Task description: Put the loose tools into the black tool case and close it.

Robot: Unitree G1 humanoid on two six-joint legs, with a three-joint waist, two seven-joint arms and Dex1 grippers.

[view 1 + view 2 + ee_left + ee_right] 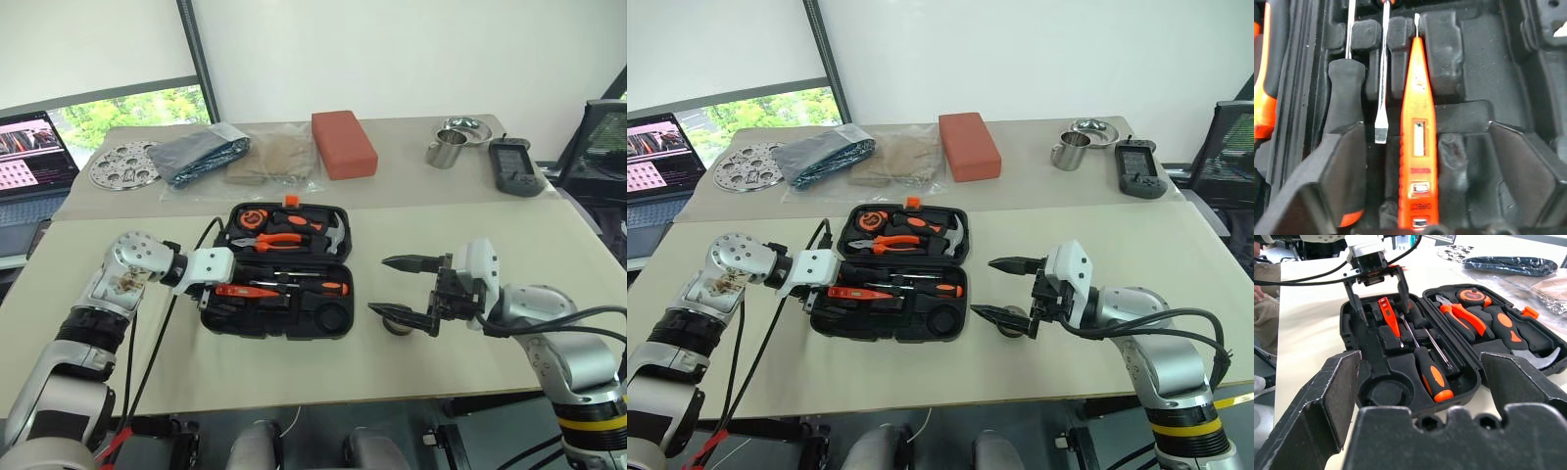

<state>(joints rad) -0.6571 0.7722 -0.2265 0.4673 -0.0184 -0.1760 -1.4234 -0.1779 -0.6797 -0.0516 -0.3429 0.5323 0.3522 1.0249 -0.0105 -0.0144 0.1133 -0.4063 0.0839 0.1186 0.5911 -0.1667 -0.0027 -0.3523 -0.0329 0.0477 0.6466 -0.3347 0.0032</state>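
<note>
The black tool case (338, 323) lies open in the middle of the near table. My left gripper (217, 292) hangs open over its left end, the fingers (1356, 303) straddling a slim orange screwdriver (1418, 137) that rests in a slot. Beside it lie two long screwdrivers, one with an orange-black handle (1432, 374). To the right of the case my right gripper (380, 286) is open with nothing between its fingers. A small grey tape roll (396, 327) sits on the table just under its lower finger.
The case's far half holds pliers (274, 241), a hammer (328, 235) and a tape measure (252, 217). On the far table are a brick-red block (343, 143), plastic bags (265, 157), a perforated metal disc (124, 164), a metal cup (446, 149) and a black device (516, 166). A laptop (34, 157) stands at the far left.
</note>
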